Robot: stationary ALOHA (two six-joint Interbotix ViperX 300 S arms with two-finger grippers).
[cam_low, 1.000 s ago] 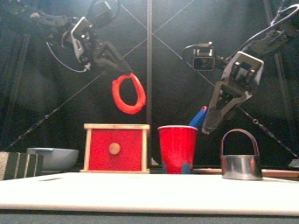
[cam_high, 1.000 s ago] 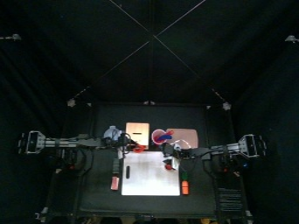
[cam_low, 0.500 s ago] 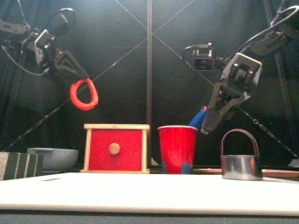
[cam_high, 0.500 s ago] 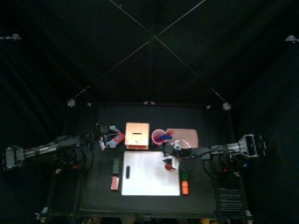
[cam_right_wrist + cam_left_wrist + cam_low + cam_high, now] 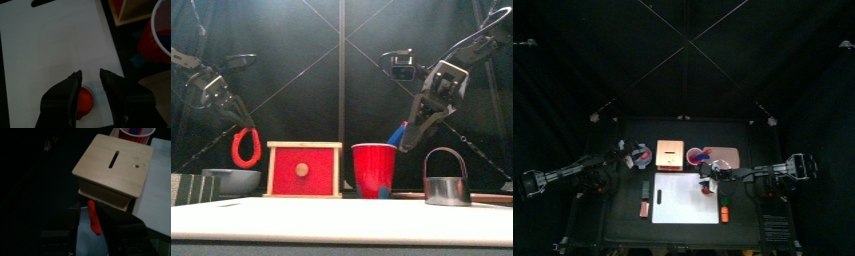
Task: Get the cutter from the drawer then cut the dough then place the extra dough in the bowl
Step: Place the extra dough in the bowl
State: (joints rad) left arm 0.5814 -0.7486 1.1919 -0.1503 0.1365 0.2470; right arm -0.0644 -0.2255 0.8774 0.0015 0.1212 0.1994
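One step to go: extra dough into the bowl.
Left fingers [image 5: 127, 224] are clamped on the red dough ring [image 5: 246, 147], which dangles just above the bowl [image 5: 231, 181], beside the box [image 5: 303, 168]. Next, I'd say: line it up over the bowl, dip a touch, then let go. Right fingers [image 5: 67, 92] hover apart over the board [image 5: 53, 40], with the cut disc [image 5: 83, 100] beneath them. The cutter [image 5: 445, 185] stands off to the right.
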